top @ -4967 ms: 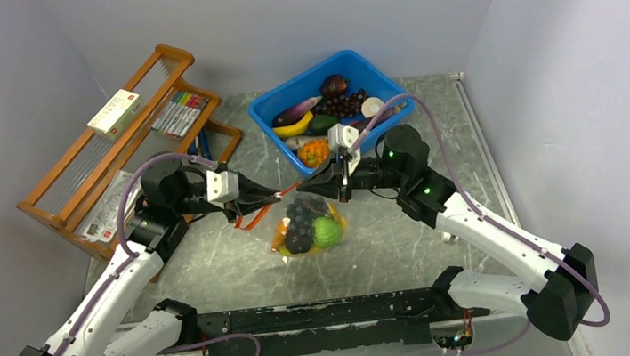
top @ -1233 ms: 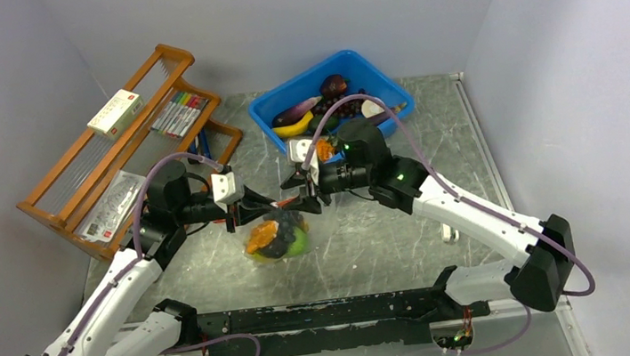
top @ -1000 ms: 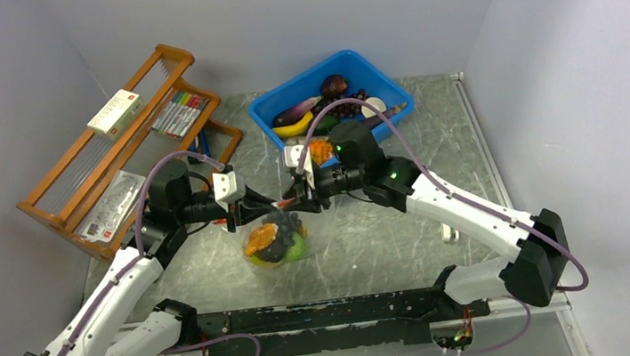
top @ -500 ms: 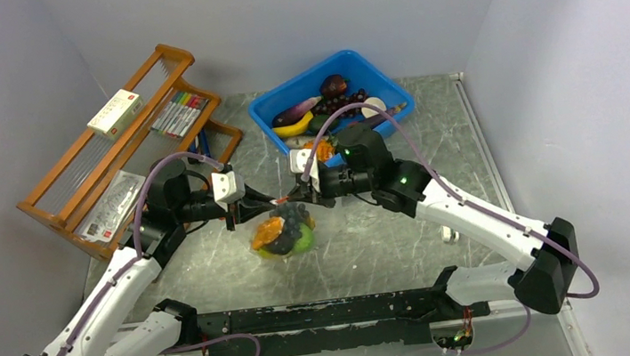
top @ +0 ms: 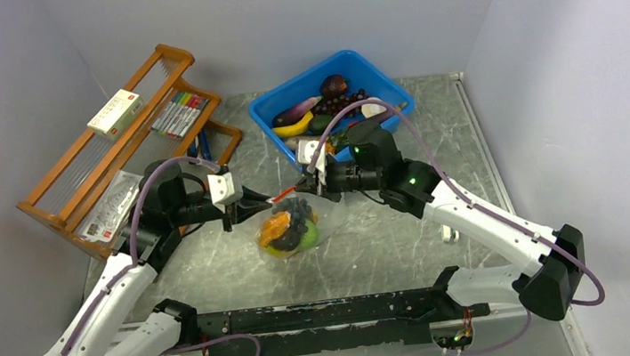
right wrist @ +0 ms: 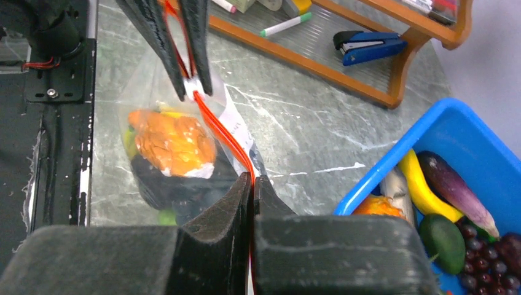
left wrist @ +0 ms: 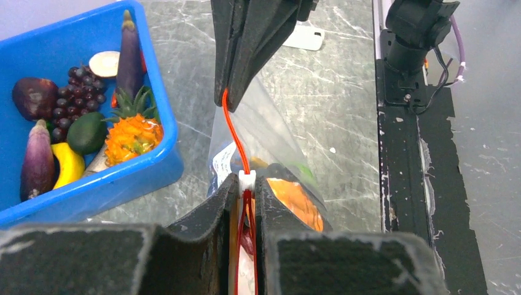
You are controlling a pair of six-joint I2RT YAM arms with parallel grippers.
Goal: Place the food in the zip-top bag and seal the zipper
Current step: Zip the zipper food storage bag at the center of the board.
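Zip-top bag (top: 293, 234) is hung between both claws, low over the counter (top: 373, 247); contact with the counter cannot be told. Left claw (left wrist: 246, 183) is pinched narrow on the zipper (left wrist: 234, 132) at a white tab (left wrist: 247, 179). Right claw (right wrist: 252, 182) is pinched tight on the zipper's other end. The red-orange strip runs straight between them. Inside the bag are an orange piece (right wrist: 171, 142), a dark grape cluster (top: 296, 212) and a green ball (top: 309, 238). Blue bin (top: 396, 95), holding more toy food, sits behind and apart from the bag.

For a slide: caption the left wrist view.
Left claw and right claw stretch the zipper of a filled bag.
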